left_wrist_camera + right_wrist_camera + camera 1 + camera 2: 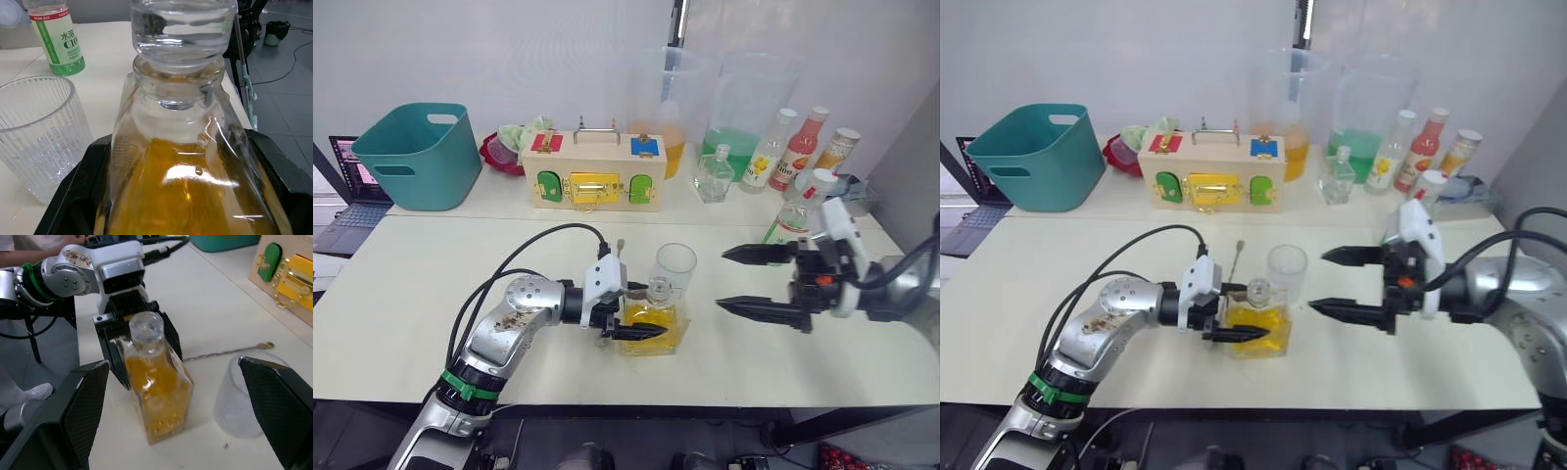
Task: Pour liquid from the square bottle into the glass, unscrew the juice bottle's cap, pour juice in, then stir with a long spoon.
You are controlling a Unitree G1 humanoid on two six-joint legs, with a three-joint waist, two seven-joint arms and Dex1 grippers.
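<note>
head camera: the left gripper (628, 315) is clenched on the square bottle (655, 318) of yellow liquid, likely to lift and pour it. the glass (674, 270) stands just beside it on the far side, empty. the right gripper (742, 279) hangs wide open to the right, maybe ready to help. the juice bottle (796, 217) stands behind it with its cap (821, 178) on. the white table (411, 294) holds a teal bin (416, 155) and a wooden box (593, 171) far back.

left wrist: the black fingers (78, 196) hug the bottle's sides.

right wrist: the long spoon (225, 351) lies flat on the table behind the bottle and glass.
</note>
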